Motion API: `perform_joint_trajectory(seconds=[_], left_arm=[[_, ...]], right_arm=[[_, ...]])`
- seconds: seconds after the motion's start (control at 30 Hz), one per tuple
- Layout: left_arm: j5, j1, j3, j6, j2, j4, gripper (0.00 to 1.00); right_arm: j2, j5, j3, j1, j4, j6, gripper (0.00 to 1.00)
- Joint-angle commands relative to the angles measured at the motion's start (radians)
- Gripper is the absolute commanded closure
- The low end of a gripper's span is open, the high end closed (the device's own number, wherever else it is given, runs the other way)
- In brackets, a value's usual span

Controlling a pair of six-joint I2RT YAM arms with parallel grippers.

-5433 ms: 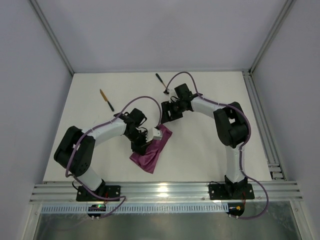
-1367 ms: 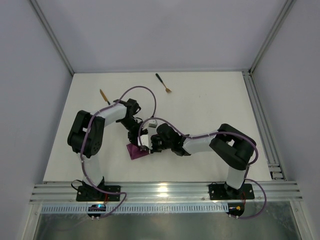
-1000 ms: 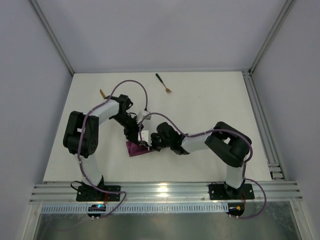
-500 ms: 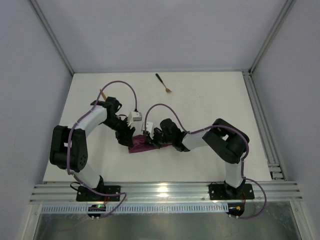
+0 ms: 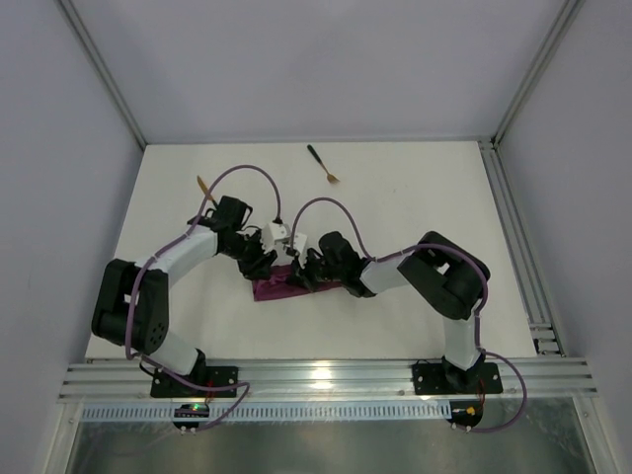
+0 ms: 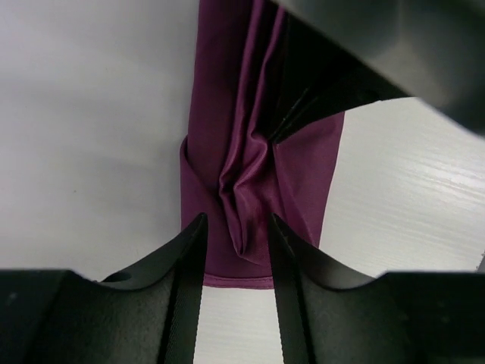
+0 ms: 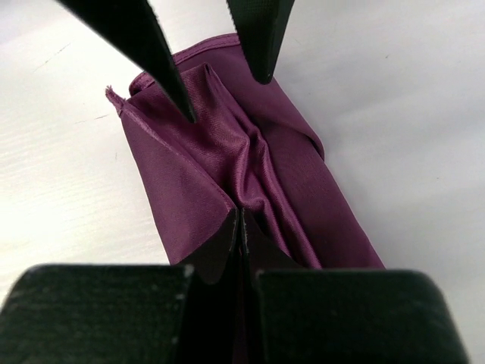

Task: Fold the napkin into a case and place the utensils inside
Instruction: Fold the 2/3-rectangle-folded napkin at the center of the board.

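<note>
The magenta-purple napkin [image 5: 272, 290] lies as a long, creased strip at the table's middle front. My right gripper [image 5: 304, 279] comes in from the right. In the right wrist view its jaws [image 7: 241, 216] are shut on a gathered fold of the napkin [image 7: 303, 189]. My left gripper [image 5: 269, 265] hangs over the strip's left end. Its fingers [image 6: 193, 250] stand apart astride a raised ridge of napkin [image 6: 227, 114], with gaps on both sides. The fork [image 5: 323, 165] lies far back at centre. The knife [image 5: 202, 184] lies back left, partly behind the left arm's cable.
Both arms reach toward each other over the napkin, their purple cables [image 5: 326, 207] looping above it. An aluminium rail [image 5: 513, 237] runs along the table's right side, and another runs along the near edge [image 5: 326, 375].
The napkin has been turned from a slanting strip into one lying left to right. The left arm has swung and its gripper now straddles the cloth's left end. The right gripper has closed.
</note>
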Motion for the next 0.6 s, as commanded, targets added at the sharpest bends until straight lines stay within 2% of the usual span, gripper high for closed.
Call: perform_joint_trajectory(seconds=[0.0,0.2,0.33,0.43,0.57], left_arm=[[-0.059,-0.019,-0.009,-0.001,0.029,0.007,0.62],[0.042,0.015,0.022,0.031,-0.006,-0.101,0.54],[0.217,0.142,0.097,0.017,-0.030,-0.187,0.52],[0.217,0.149,0.076,0.074,-0.059,-0.242,0.50],[0.134,0.132,0.002,0.066,-0.064,-0.155,0.48]], right_arm=[[0.012,-0.012,0.030,0.001,0.037,0.021,0.96],[0.029,-0.031,0.043,-0.021,0.038,0.057,0.96],[0.038,-0.043,0.035,-0.042,0.061,0.103,0.96],[0.048,-0.041,0.043,-0.044,0.063,0.118,0.96],[0.063,-0.032,0.055,-0.045,0.061,0.153,0.96]])
